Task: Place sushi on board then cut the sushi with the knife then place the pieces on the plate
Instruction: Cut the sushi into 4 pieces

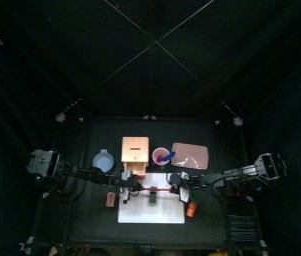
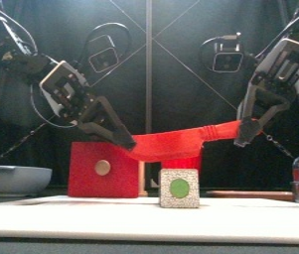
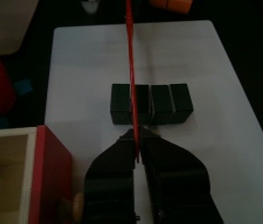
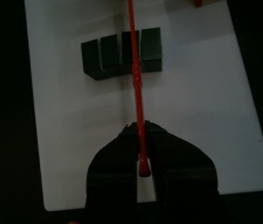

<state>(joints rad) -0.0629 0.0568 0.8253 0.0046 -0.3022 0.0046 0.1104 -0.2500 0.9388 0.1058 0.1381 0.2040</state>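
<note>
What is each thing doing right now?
Sushi, on the board, blocks together.
Knife, held at both ends over the sushi.
Left pincer, shut on the knife.
Right pincer, shut on the knife.
Plate, no sushi on it.

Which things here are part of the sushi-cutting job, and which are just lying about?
In the job: sushi roll, white board under it, red knife held at its ends by left gripper and right gripper, pink tray.
Lying about: wooden box, blue-grey bowl, red cup, orange toy.
</note>
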